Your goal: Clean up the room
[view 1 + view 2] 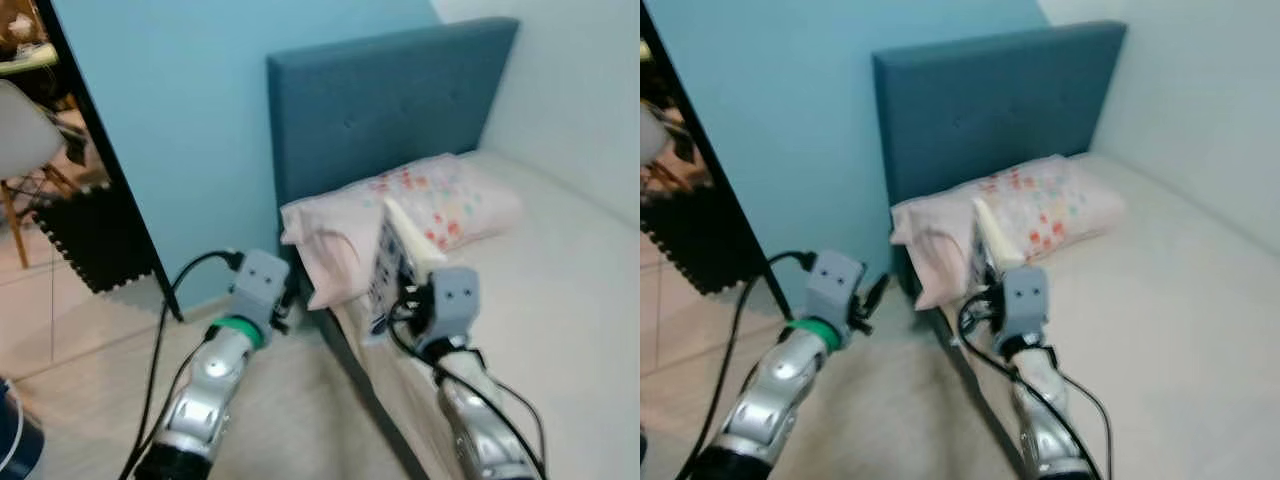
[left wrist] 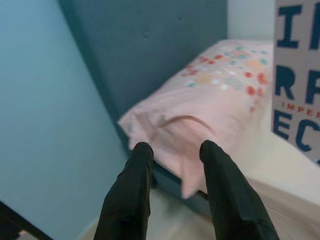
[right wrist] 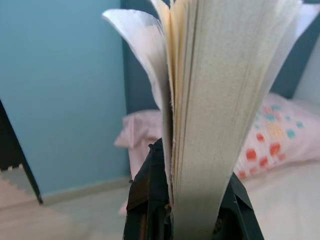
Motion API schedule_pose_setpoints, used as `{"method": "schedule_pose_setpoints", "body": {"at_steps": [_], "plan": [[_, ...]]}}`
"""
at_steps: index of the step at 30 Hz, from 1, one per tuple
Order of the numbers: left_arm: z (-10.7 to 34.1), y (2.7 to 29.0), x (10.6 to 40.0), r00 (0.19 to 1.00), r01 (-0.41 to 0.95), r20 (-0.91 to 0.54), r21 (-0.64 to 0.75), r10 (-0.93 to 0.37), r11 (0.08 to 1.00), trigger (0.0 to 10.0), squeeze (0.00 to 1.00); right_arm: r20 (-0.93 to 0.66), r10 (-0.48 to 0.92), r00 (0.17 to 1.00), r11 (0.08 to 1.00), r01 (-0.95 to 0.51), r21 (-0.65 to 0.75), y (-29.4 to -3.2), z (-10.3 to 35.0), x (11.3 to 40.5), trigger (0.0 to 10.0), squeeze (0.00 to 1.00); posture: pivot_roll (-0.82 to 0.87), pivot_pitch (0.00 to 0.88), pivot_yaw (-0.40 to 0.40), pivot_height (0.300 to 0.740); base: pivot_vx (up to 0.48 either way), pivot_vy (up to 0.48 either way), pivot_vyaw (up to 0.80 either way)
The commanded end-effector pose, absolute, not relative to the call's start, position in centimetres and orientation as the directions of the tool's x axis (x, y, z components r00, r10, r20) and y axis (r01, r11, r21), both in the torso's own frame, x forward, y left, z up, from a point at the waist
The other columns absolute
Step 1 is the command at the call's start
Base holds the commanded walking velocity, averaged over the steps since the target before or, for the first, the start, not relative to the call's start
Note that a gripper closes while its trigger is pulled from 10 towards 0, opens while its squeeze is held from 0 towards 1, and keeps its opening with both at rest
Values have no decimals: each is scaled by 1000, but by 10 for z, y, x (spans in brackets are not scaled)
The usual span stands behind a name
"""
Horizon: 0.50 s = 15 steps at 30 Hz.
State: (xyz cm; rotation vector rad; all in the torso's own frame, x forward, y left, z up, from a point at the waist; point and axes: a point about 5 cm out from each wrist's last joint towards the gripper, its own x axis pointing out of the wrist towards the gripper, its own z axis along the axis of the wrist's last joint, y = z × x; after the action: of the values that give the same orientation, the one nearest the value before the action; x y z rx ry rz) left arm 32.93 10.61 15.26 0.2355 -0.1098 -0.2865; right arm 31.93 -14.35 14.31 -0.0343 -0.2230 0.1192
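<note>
My right gripper [image 1: 405, 290] is shut on a thick paperback book [image 1: 400, 255], held upright on its edge above the bed's near corner. In the right wrist view the book's pages [image 3: 220, 100] fan out between my black fingers [image 3: 147, 200]. The book's cover with large blue letters [image 2: 297, 75] stands in front of a pink flowered pillow [image 1: 410, 215] that lies against the headboard. My left gripper [image 2: 172, 152] is open and empty, held over the floor beside the bed, pointing at the pillow's near end [image 2: 175, 120].
A blue padded headboard [image 1: 380, 100] stands against the light blue wall [image 1: 170, 100]. The white mattress [image 1: 560, 300] stretches to the right. A black door frame [image 1: 110, 160], a black foam mat [image 1: 95, 235] and a white chair [image 1: 20, 140] are on the left.
</note>
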Motion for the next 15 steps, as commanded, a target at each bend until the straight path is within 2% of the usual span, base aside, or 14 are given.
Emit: {"method": "schedule_pose_setpoints", "body": {"at_steps": [1,3,8,11,15], "plan": [[145,110,327,957,265,52,248,-286,932,10000,0,240,135,961,991,-132,-31,-137,146,318,10000,0,-151,37,57,740,454,0,0],[145,110,327,956,268,51,248,-288,931,10000,0,240,133,962,991,-130,-29,-138,146,319,10000,0,-151,37,57,740,454,0,0],[144,109,327,955,273,49,247,-293,930,10000,0,242,127,962,992,-124,-28,-140,148,320,10000,0,-152,38,58,740,454,0,-430],[145,108,327,954,276,50,248,-296,929,10000,0,244,125,962,992,-122,-26,-140,148,320,10000,0,-152,37,59,740,450,0,0],[144,108,327,953,278,49,248,-298,928,10000,0,242,123,962,992,-122,-19,-139,148,320,10000,0,-152,36,59,740,454,0,-578]]}}
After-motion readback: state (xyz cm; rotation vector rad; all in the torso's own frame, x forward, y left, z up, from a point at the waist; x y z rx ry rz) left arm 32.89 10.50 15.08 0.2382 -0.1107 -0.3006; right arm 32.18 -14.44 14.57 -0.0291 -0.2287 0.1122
